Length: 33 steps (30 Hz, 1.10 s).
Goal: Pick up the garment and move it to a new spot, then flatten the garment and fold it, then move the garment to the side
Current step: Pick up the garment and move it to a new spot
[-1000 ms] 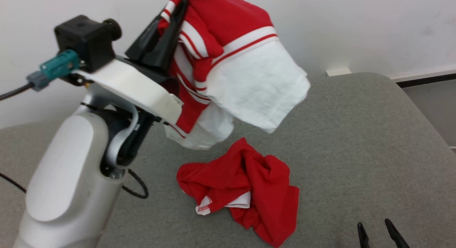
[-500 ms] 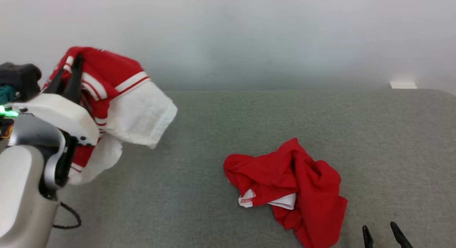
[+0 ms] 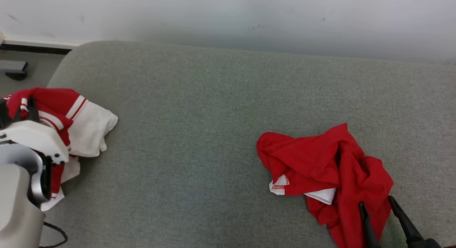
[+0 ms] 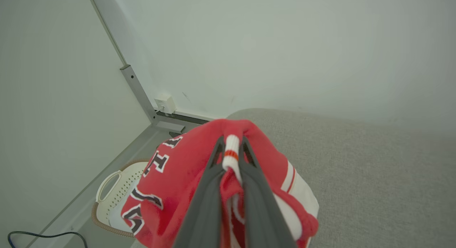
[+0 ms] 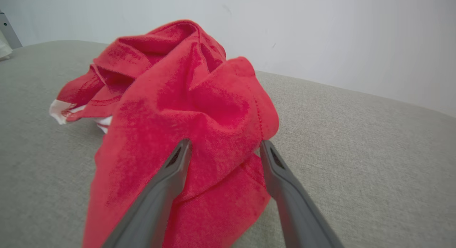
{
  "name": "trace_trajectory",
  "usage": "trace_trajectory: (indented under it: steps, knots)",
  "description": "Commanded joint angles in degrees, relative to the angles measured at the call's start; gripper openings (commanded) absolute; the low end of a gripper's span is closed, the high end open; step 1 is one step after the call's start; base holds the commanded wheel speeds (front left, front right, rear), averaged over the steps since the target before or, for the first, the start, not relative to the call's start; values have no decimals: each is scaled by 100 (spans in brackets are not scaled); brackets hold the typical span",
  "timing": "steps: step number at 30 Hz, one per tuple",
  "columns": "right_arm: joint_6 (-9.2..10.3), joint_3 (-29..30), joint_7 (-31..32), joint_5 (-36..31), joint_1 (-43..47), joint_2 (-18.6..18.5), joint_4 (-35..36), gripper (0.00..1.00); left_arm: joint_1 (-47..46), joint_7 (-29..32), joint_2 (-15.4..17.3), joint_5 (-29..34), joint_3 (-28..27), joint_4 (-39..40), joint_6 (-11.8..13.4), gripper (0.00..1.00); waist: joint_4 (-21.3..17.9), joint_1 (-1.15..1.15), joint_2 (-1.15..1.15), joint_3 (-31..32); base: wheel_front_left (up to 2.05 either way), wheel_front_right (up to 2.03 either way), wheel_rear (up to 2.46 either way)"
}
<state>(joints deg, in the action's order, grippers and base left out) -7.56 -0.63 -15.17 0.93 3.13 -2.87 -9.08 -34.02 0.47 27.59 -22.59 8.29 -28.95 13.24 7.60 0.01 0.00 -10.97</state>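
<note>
**Two garments, one in each arm's reach – one already picked up**

The red garment (image 3: 320, 169) lay crumpled in a heap on the right part of the grey fabric-covered surface (image 3: 199, 116), with a white-trimmed hem turned out on its left side. The right gripper (image 3: 376, 201) was at the heap's near right end with its jaws spread wide. One finger was over the cloth and the other just past its edge. In the right wrist view a raised fold sat between the fingers, not pinched.

Judgement: the open jaws were only passing over the heap as the robot turned, not set to close on the cloth. Lifting this garment to a new spot had yet to begin; flattening and folding were untouched.

At the far left edge of the surface, the left gripper (image 4: 231, 143) had its jaws narrowed onto a white-and-red ribbed band of a striped garment (image 3: 89, 127), red and white with lettering. The garment hung bunched from that grip and draped around the wrist. Whether its lower part touched the surface could not be told.

Judgement: it was being carried to the left end of the surface, to be set down there.

A white perforated basket (image 4: 123, 191) stood on the floor beyond the surface's left end, beneath the hanging cloth. Something pale lay inside it, mostly hidden and not identifiable.
</note>
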Motion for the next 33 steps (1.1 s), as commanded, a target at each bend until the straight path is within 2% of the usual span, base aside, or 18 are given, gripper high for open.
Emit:
trace_trajectory:
  steps: [1, 2, 3, 4, 5, 6, 7, 13, 21, 27, 29, 30, 33]
  knots:
    - [14, 29, 3, -72, -82, -54, 26, 100, -103, -154, -66, -6, 5, -288, 34, 0, 48, -1, 0, -268, 0, 0, 0]
    - [14, 18, 3, -68, -102, -59, 39, 100, -159, -264, -91, -8, -23, -495, 79, 0, 29, -1, 0, -339, 0, 0, 0]
    - [14, 4, 3, -68, -125, -66, 52, 100, -213, -366, -135, -51, -60, -693, 109, 6, 4, -1, 0, -400, 0, 0, 0]
    - [14, 3, 3, -64, -152, -76, 57, 100, -262, -448, -190, -74, -84, -896, 149, 31, -19, -1, 0, -454, 0, 0, 0]
    - [14, 20, 3, -68, -172, -86, 61, 100, -307, -520, -247, -94, -88, -1109, 152, 50, -42, -1, 0, -498, 0, 0, 0]
    - [14, 20, 4, -72, -179, -97, 67, 100, -351, -604, -294, -133, -112, -1294, 158, 92, -66, -1, 0, -528, 0, 0, 0]
    - [14, 16, 4, -74, -177, -98, 64, 100, -400, -712, -309, -165, -149, -1477, 172, 100, -95, -1, 0, -544, 0, 0, 0]
    - [14, 64, 3, -56, -111, -83, 18, 100, -674, -1314, -369, -207, -266, -2167, 130, 100, -195, -1, 0, -413, 0, 0, 0]
    - [14, 61, 3, 8, 44, -44, -15, 100, -709, -1558, -471, -103, -288, -1839, -10, 100, -299, -1, 0, 56, 0, 0, 0]
    - [14, 47, 3, 48, 182, -15, -23, 100, -223, -1560, -735, -5, -164, -840, -222, 100, -519, -1, 0, 466, 0, 0, 0]
    - [14, 69, 3, 40, 242, -10, 11, 100, 134, -1561, -943, -46, -51, -303, -381, 100, -655, -1, 0, 636, 0, 0, 0]
    - [14, 69, 3, 40, 242, -10, 11, 100, 134, -1561, -943, -46, -51, -303, -381, 100, -655, -1, 0, 636, 0, 0, 0]
    - [14, 139, 4, 47, 336, -6, 35, 100, 673, -1562, -1146, 38, 236, 351, -498, 100, -850, -1, 0, 806, 0, 0, 0]
